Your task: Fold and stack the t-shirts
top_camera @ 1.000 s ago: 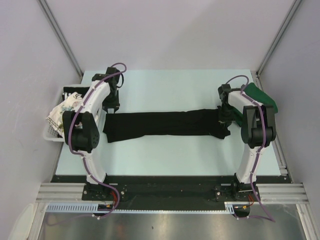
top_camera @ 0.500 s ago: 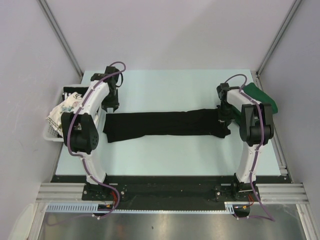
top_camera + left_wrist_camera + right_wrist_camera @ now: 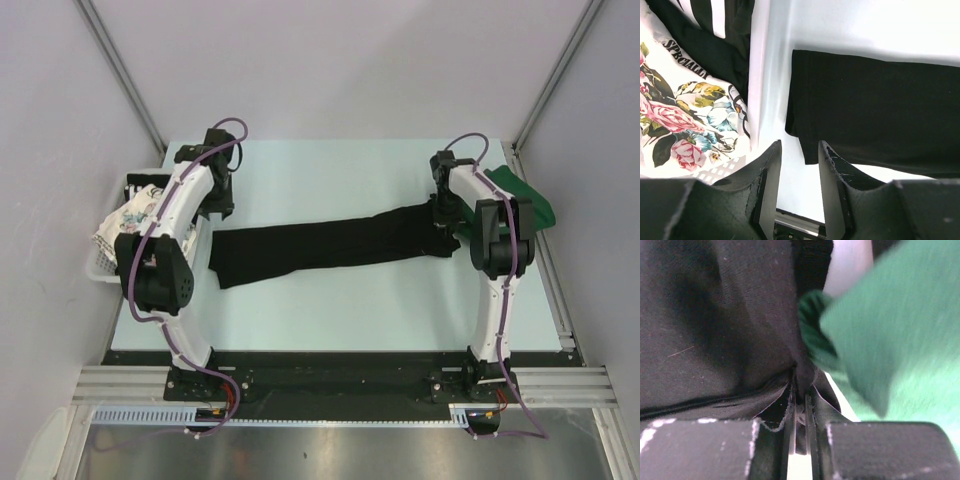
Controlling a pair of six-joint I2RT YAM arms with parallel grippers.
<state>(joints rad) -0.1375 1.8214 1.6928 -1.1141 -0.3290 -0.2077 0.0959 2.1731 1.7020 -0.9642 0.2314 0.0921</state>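
Note:
The large plain black t-shirt (image 3: 330, 243) lies folded into a long strip across the table, slanting up to the right. My right gripper (image 3: 443, 218) is shut on its right end, with the black cloth (image 3: 715, 315) pinched between the jaws of that gripper (image 3: 800, 385). The dark green t-shirt (image 3: 522, 195) lies just right of it, filling the right of the wrist view (image 3: 890, 325). My left gripper (image 3: 222, 208) hovers open by the strip's left end (image 3: 875, 110), and nothing sits between its jaws (image 3: 799, 145). The floral t-shirt (image 3: 675, 110) and the lettered black one (image 3: 700, 50) lie in the basket.
The white slatted basket (image 3: 108, 268) stands on the table's left end, its wall (image 3: 760, 65) close to my left fingers. The floral shirt (image 3: 125, 222) spills over its rim. Grey walls close in on both sides, and a metal rail runs along the table's right edge.
My right gripper has moved toward the back of the table with the black shirt's right end, so the strip now slants. My left arm has drawn back a little.

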